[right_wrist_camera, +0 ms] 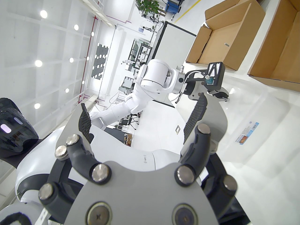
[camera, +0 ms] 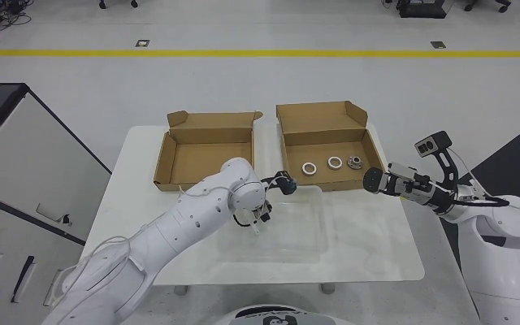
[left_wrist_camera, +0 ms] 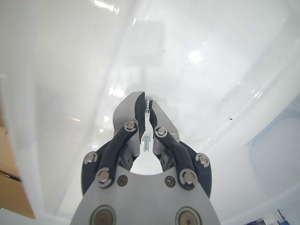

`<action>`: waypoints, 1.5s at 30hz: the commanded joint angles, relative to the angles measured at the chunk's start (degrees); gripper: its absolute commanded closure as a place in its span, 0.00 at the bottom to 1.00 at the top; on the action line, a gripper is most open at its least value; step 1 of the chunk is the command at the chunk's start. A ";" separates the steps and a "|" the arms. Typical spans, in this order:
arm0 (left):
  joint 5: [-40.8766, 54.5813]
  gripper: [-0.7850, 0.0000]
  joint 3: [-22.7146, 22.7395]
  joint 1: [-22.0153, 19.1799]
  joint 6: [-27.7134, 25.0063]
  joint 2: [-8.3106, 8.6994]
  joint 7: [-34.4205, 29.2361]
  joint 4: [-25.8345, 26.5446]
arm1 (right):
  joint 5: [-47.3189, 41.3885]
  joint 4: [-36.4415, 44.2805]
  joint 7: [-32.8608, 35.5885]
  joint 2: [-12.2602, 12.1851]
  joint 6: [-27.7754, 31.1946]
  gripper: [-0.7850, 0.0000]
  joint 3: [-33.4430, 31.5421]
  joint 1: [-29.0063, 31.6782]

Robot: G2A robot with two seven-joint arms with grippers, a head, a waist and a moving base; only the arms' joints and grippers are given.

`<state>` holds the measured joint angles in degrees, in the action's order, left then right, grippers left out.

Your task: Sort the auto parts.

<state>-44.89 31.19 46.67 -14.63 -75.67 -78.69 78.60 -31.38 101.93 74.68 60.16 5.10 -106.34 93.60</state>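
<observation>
Bolt (left_wrist_camera: 147,105) first: your left end effector (left_wrist_camera: 146,99) has it pinched right at the tips, jaws drawn almost together with just the threaded shank between the black pads (left_wrist_camera: 140,115). All of that is down inside the clear plastic bin (camera: 325,236), which sits on the tabletop (camera: 382,252) just in front of the two cardboard boxes. A second bolt (left_wrist_camera: 146,144) lies loose on the bin floor, farther back in the gap between the fingers near their base. You can't really tell if it touches anything there.

Your right end effector (right_wrist_camera: 141,114) is spread wide open and has hold of nothing. From the top view it hangs over the tabletop just off the right-hand side of the right box (camera: 321,134), level with that box's front wall and well apart from the left arm.

Inside the right box you've got two white rings (camera: 309,169) side by side, with a small metal part (camera: 354,161) next to them, all in a row near the front wall. The left box (camera: 203,162) stands open beside it, flaps up, and the two boxes are close together but not touching.
</observation>
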 commanded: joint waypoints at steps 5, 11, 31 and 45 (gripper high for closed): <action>2.89 1.00 4.56 0.10 3.25 1.43 -5.96 7.71 | 0.00 0.00 0.00 0.00 0.00 0.00 0.00 0.00; 3.99 1.00 9.77 1.75 4.56 3.50 -9.31 15.22 | 0.00 0.00 0.00 0.00 0.00 0.00 0.00 0.00; 34.59 1.00 28.73 9.84 14.94 7.56 3.10 24.25 | 0.00 0.00 0.00 0.00 0.00 0.00 0.00 0.00; 57.11 1.00 34.93 13.72 6.65 7.15 19.73 23.36 | 0.00 0.00 0.00 0.00 0.00 0.00 0.00 0.00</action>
<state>10.52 65.78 60.38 -7.19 -68.48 -59.72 102.18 -31.38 101.93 74.68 60.16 5.10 -106.34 93.60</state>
